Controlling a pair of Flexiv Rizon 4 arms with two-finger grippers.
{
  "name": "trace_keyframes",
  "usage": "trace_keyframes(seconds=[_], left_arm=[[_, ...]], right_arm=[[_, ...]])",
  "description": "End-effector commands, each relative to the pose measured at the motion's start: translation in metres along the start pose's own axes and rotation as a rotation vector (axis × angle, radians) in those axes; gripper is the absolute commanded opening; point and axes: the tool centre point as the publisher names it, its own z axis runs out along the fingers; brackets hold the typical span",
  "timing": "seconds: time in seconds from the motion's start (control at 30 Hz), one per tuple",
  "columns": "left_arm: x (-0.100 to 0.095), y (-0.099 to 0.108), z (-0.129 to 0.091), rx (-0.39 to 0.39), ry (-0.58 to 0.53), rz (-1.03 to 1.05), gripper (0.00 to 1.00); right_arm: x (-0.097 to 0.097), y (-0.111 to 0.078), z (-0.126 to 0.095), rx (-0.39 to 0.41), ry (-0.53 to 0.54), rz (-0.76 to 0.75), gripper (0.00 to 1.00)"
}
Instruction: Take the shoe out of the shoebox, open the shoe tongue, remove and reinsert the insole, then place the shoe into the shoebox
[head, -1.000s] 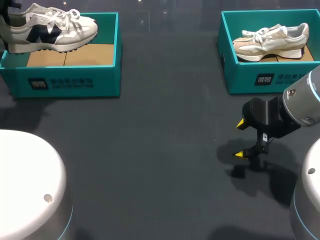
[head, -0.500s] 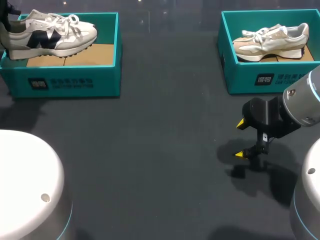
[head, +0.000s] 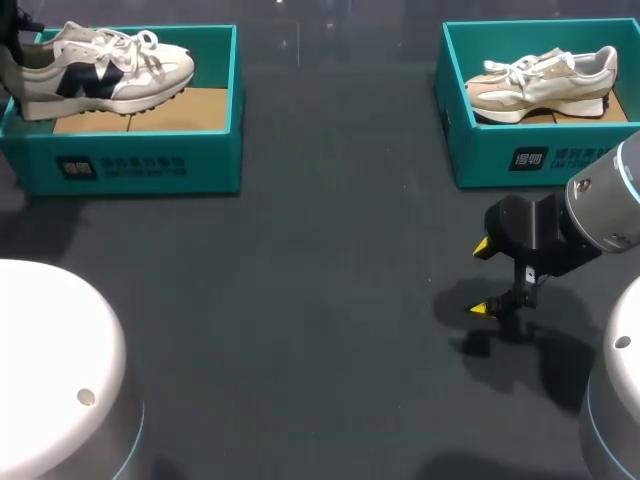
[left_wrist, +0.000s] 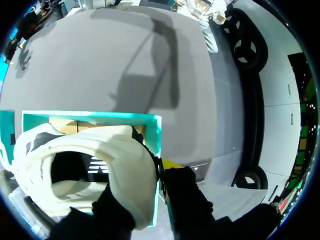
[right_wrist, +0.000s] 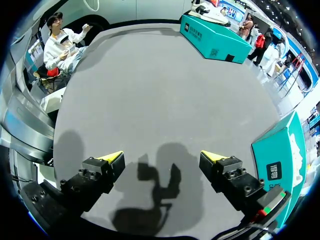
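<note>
At ten o'clock on the table (head: 320, 340), the left gripper (left_wrist: 152, 175) is clamping the heel of the white-and-navy sneaker (head: 105, 65), held up over the left shoebox (head: 140, 165), toe toward three o'clock; the right gripper (head: 482, 277), fingers apart, is hovering well away

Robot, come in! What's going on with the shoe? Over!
Left gripper shut on heel of white shoe, over left shoebox. Right gripper open, above the table. Nothing in the way. Over.
</note>
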Motion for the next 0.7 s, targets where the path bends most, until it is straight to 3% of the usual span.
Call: trace_keyframes(seconds=[0.03, 0.3, 0.7], left_arm=[[0.002, 0.014, 0.004, -0.002, -0.006, 0.008, 0.00], [-0.001, 0.023, 0.017, -0.010, 0.019, 0.017, 0.00], [-0.009, 0.015, 0.036, 0.002, 0.046, 0.073, 0.00]], right_arm=[[0.002, 0.000, 0.000, 0.001, -0.003, -0.001, 1.00], [0.002, 0.000, 0.000, 0.001, -0.003, -0.001, 1.00], [0.002, 0.000, 0.000, 0.001, -0.003, -0.001, 1.00]])
